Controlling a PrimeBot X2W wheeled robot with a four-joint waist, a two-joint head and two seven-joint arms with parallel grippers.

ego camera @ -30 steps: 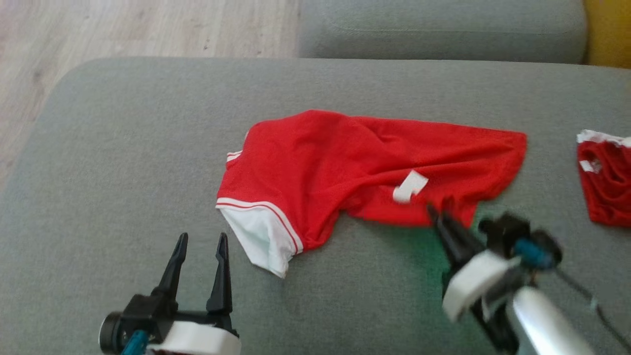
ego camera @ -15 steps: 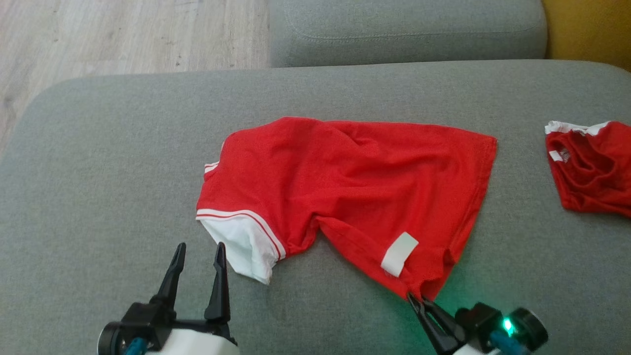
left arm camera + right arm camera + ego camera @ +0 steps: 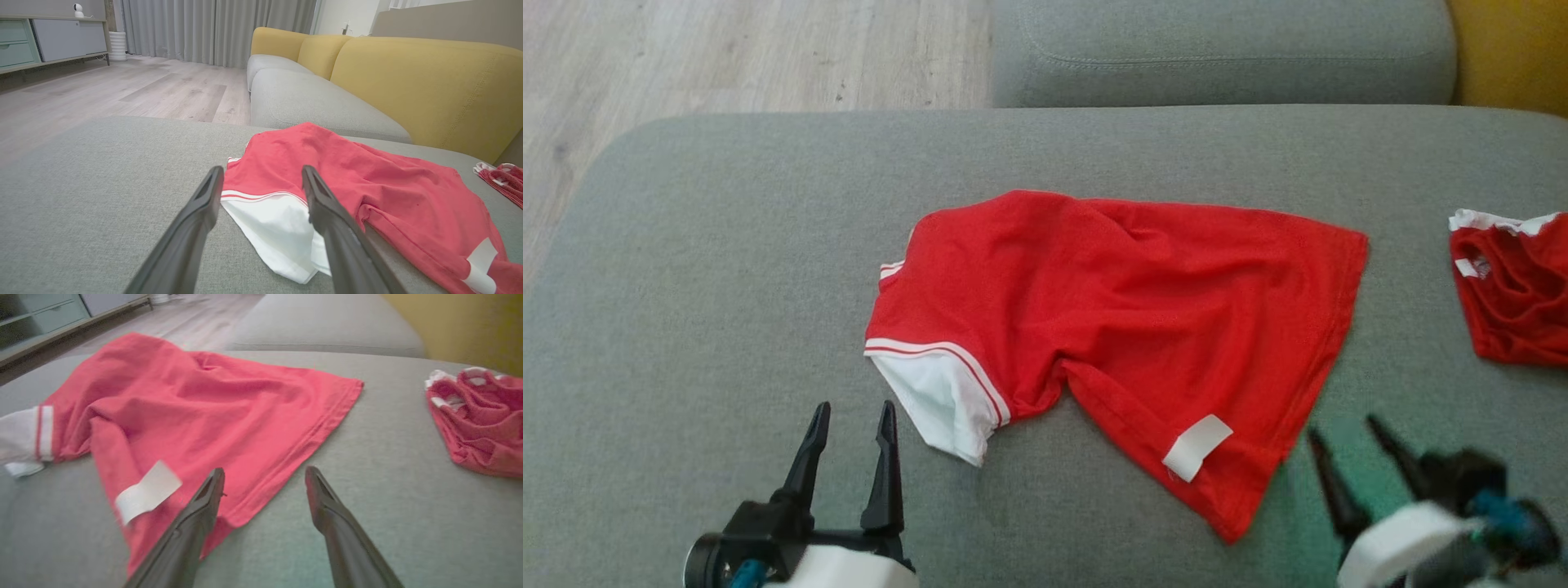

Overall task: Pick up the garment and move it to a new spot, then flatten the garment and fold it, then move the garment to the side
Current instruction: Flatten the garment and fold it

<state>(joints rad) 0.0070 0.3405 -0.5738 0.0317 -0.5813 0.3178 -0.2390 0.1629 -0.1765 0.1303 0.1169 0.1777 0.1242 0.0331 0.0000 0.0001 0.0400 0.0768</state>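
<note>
The garment [image 3: 1119,310] is a red shirt with a white, red-striped sleeve and a white label, lying spread on the grey cushion [image 3: 727,269]. It also shows in the left wrist view as the garment [image 3: 367,179] and in the right wrist view as the garment [image 3: 196,404]. My left gripper [image 3: 853,408] stands open just left of the white sleeve, nothing between its fingers. My right gripper [image 3: 1343,429] is open too, just right of the shirt's lower hem corner and apart from the cloth. In the right wrist view its left finger [image 3: 204,506] overlaps the hem edge.
A second red garment [image 3: 1515,286] with white trim lies crumpled at the cushion's right edge. Behind the cushion sits another grey seat [image 3: 1217,49] and a yellow backrest [image 3: 1511,49]. Wooden floor [image 3: 727,49] lies beyond the cushion's far left edge.
My right gripper, shut on the shirt's lower hem, dragged it toward me and spread it, then opened and let go, ending to the right of the corner. The left gripper stayed put.
</note>
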